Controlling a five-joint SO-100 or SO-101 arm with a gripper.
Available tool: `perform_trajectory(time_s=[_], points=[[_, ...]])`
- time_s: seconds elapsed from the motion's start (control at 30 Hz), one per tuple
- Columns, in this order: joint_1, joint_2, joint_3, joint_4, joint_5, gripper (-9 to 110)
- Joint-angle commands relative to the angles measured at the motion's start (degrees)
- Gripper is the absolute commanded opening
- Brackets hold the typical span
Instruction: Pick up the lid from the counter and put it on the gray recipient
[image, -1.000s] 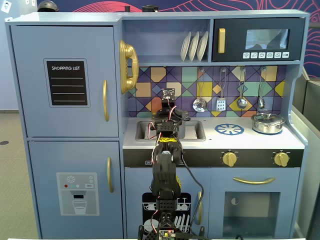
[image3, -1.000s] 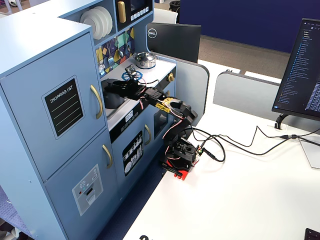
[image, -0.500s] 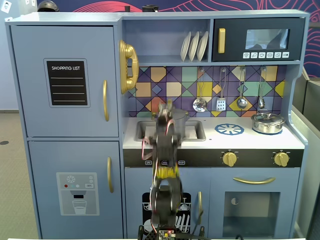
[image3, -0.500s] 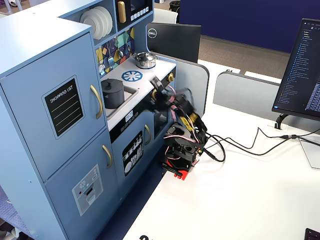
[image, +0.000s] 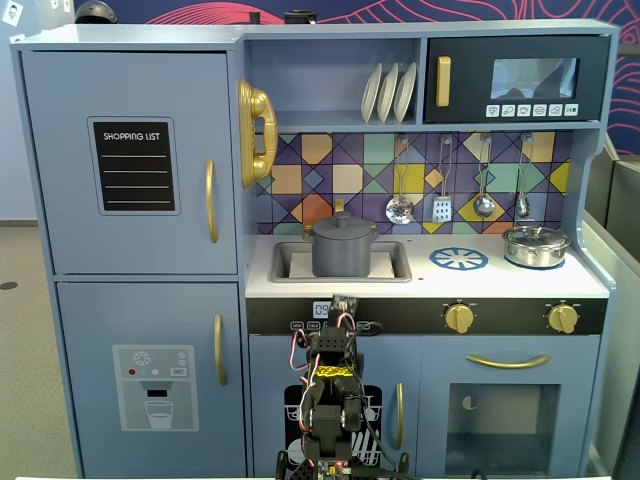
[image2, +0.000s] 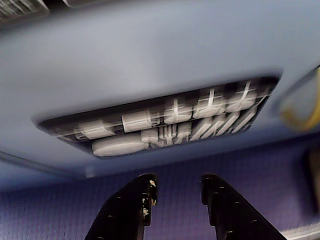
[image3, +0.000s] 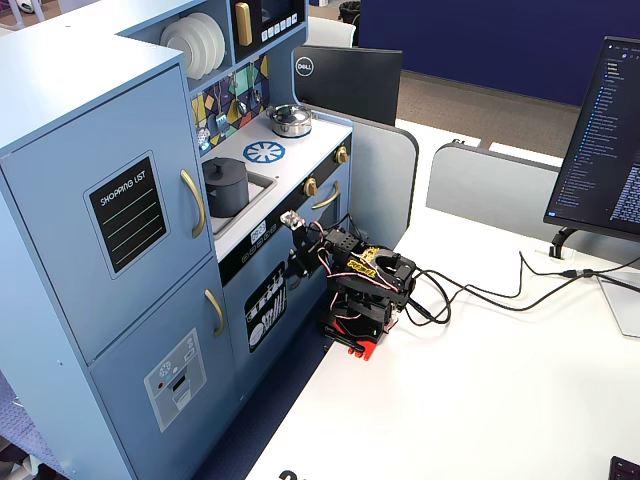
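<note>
The gray recipient (image: 342, 254) stands in the sink of the toy kitchen, and the lid (image: 342, 227) lies flat on top of it with its knob up. In the other fixed view the same recipient (image3: 226, 192) carries the lid (image3: 222, 165). My arm is folded low in front of the cabinet, well below the counter. The gripper (image2: 177, 184) is open with nothing between its fingers (image2: 141, 196), and it faces the dishwasher print (image2: 165, 122), which is blurred. From the side, the gripper (image3: 298, 262) hangs close to the cabinet front.
A shiny silver lidded pot (image: 536, 245) sits at the right of the counter beside the blue burner print (image: 459, 259). Gold knobs (image: 459, 318) line the cabinet front. Cables (image3: 480, 295) and a monitor (image3: 610, 140) are on the white table.
The arm has drawn back from over the sink and folded down in front of the dishwasher door. The recipient with the lid on it stays in the sink.
</note>
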Motion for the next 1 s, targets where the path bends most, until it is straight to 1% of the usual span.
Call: perform_trajectory(time_s=[0.0, 0.1, 0.2, 0.23, 0.27, 0.3, 0.37, 0.5, 0.97], points=[[-2.0, 2.3, 0.3, 6.8, 1.8, 0], [-2.5, 4.9, 0.3, 17.2, 1.2, 0], [-2.8, 4.9, 0.3, 28.9, -3.3, 0], [-3.1, 4.9, 0.3, 33.8, -6.8, 1], [-3.3, 4.9, 0.4, 34.9, -3.3, 1], [-3.1, 4.9, 0.4, 34.7, -2.2, 2], [-2.0, 4.9, 0.4, 35.0, -4.0, 3], [-1.4, 4.9, 0.4, 35.0, -3.8, 5], [-1.4, 4.9, 0.4, 35.0, -3.8, 7]])
